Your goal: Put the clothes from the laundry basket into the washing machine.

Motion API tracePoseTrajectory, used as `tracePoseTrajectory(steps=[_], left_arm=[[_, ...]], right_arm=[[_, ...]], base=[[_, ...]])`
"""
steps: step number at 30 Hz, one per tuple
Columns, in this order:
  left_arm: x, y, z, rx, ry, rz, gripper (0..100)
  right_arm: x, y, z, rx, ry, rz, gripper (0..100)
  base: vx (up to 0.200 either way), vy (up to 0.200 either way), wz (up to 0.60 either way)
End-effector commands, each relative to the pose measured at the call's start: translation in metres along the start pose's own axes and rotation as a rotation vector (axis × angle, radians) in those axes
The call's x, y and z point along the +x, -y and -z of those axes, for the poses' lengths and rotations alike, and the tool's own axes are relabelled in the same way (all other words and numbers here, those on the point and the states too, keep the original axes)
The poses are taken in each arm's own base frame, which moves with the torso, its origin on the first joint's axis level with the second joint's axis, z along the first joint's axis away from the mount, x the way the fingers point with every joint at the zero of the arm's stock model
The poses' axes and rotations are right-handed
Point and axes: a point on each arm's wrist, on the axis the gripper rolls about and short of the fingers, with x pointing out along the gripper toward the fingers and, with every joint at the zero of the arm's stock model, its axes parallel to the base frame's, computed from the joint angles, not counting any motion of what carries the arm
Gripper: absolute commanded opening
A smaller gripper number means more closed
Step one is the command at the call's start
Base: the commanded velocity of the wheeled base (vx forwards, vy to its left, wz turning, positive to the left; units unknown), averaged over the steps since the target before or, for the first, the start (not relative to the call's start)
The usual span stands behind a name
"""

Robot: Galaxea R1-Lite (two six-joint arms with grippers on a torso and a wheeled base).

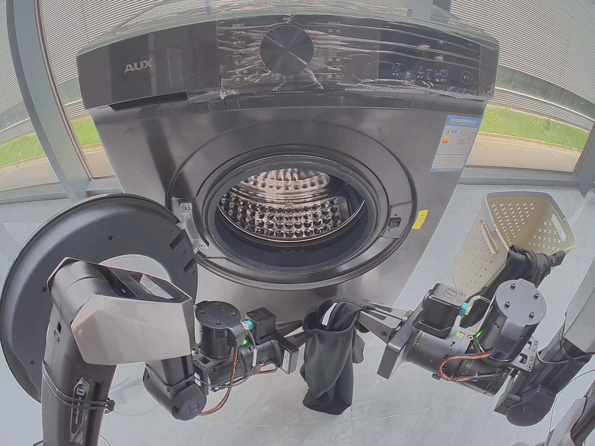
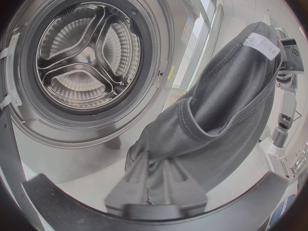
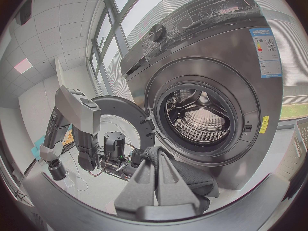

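Nearest, low in front of the machine, the left pincer (image 1: 304,337) and the right pincer (image 1: 358,314) face each other. Each is narrowed onto the top edge of one dark garment (image 1: 328,360). In the left wrist view the fingers (image 2: 141,174) sit close together with cloth bunched between them. The right wrist view shows the same pinch (image 3: 157,174). The garment hangs between the two as a slack pouch, its tail dangling just above the floor (image 1: 403,416) and a white label (image 2: 261,45) showing at the top edge.

The step in hand looks like settling the grip on this piece before carrying it up into the drum (image 1: 291,215), which sits higher and farther than the cloth does now. To carry it well, I would raise both pincers together so the tail clears the lower rim of the opening. I would then lead with one arm well past the rubber lip before opening either pincer. Cloth let go too early is likely to drape over the seal or slide to the floor. The door (image 1: 93,230) stands swung open at the left, close to the left arm, so that elbow wants a careful path.

Beyond, the washing machine (image 1: 155,150) stands grey and front-loading. The drum looks to have no clothes in it. The pale perforated laundry basket (image 1: 520,224) stands at the right beside the machine. I cannot tell what remains in it.

The floor is pale and glossy. Tall windows (image 1: 533,51) run behind the machine, with grass outside.
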Motion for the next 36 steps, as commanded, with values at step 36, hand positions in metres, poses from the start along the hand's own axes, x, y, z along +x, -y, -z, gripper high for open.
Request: tracePoseTrajectory(steps=[36], left_arm=[[-0.095, 0.009, -0.018, -0.030, -0.091, -0.022, 0]], right_arm=[[0.001, 0.018, 0.005, 0.004, -0.018, 0.059, 0]], base=[[0.000, 0.000, 0.00]])
